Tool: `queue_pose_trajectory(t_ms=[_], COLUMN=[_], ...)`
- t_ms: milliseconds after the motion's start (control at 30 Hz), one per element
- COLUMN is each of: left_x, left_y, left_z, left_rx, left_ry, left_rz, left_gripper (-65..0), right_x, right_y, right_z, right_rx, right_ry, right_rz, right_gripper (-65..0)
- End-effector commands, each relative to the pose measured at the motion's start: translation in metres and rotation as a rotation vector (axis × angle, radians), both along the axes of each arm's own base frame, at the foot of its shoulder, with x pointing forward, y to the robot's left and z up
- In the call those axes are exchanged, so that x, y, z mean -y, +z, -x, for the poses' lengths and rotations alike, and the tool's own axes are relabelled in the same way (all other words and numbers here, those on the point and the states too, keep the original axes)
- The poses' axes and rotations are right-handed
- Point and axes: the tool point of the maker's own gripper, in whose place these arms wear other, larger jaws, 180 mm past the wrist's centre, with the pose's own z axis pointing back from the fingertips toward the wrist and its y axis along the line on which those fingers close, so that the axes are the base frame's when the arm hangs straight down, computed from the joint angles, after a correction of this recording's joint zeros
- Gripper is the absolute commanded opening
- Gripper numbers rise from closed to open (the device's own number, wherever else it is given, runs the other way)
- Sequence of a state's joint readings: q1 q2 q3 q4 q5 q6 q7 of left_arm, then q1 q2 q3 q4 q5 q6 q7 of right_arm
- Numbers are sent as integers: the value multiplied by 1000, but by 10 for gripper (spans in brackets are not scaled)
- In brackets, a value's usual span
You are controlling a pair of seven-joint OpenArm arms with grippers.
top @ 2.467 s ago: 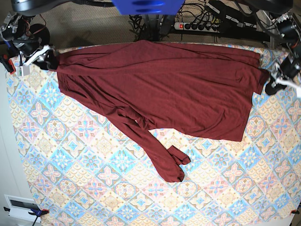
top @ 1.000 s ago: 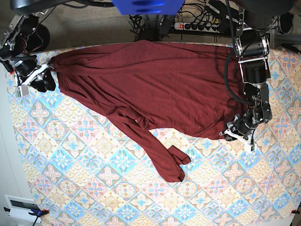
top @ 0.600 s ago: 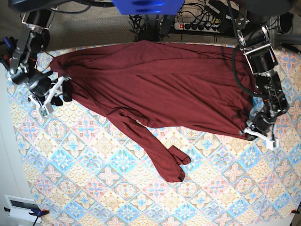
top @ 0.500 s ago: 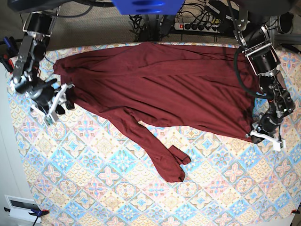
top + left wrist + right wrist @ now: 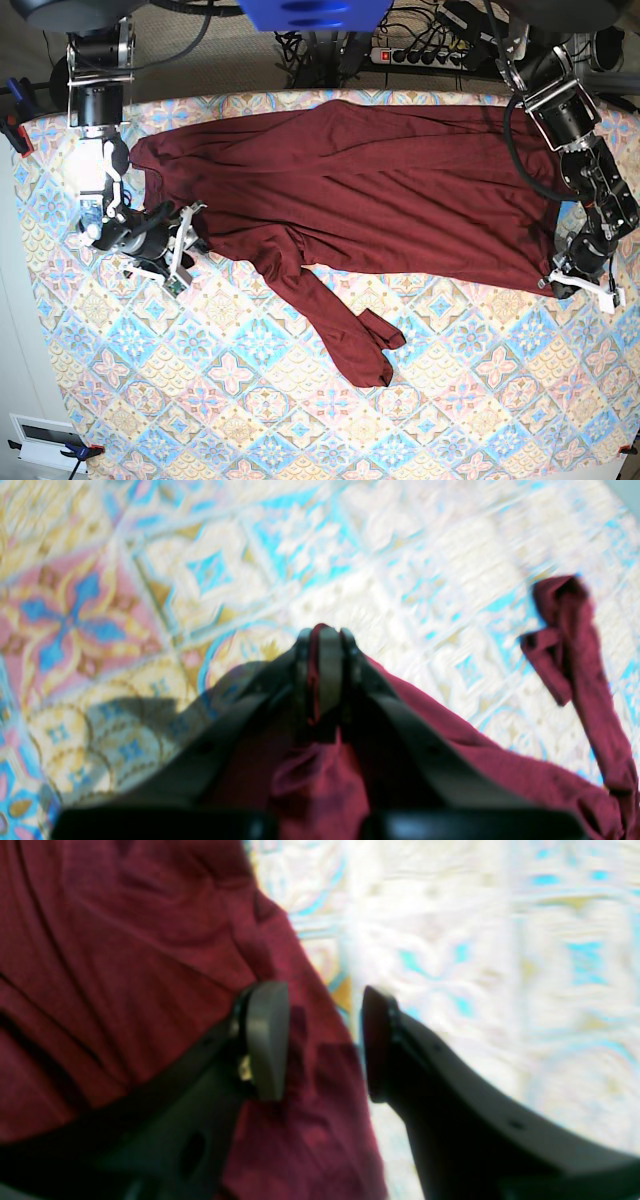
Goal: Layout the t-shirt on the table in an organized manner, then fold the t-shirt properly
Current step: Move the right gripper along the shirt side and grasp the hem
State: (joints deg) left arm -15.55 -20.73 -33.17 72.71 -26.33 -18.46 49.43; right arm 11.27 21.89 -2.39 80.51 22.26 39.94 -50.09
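We see the t-shirt [image 5: 370, 190] spread across the upper half of the table [image 5: 480, 400], lying mostly flat with long creases running across it, and one sleeve [image 5: 335, 325] trailing out from its lower edge toward the middle of the table, its end folded over on itself. The left gripper [image 5: 572, 281], at the right side of the base view, sits at the shirt's lower right corner; in the left wrist view [image 5: 324, 636] its jaws are pressed together with a strip of maroon fabric pinched between them, and more cloth bunches below the fingers. That same view shows the trailing sleeve [image 5: 575, 645] lying on the patterned cloth off to the right. The right gripper [image 5: 178, 252], at the left side of the base view, is at the shirt's lower left edge, below the corner nearest that arm. In the right wrist view [image 5: 322, 1040] its jaws stand apart, the left finger over the fabric [image 5: 125, 965] and the other over the bare tablecloth [image 5: 500, 940], with the shirt's edge running between them; we cannot tell whether either finger touches the cloth. Both wrist views are blurred.
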Motion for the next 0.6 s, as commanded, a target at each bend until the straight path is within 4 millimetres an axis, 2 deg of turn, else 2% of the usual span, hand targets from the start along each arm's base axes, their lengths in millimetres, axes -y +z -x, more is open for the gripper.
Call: queue_pose_trajectory(t_ms=[0, 233, 433, 500, 567], left_x=[-7, -8, -8, -7, -7], left_y=[27, 27, 27, 27, 27], left_z=[-12, -12, -12, -12, -12], left_rx=[80, 80, 80, 80, 80], left_ry=[1, 2, 2, 1, 1], left_rz=[-24, -25, -25, -24, -24], left_gripper=[-650, -650, -650, -650, -650], right_x=[3, -1, -6, -8, -9], right_y=[9, -37, -38, -37, -37], right_z=[-12, 7, -5, -7, -7], right_rx=[35, -85, -88, -83, -83], right_ry=[-6, -14, 2, 11, 13], right_rz=[-19, -61, -64, -60, -60], right_gripper=[-415, -413, -417, -446, -507])
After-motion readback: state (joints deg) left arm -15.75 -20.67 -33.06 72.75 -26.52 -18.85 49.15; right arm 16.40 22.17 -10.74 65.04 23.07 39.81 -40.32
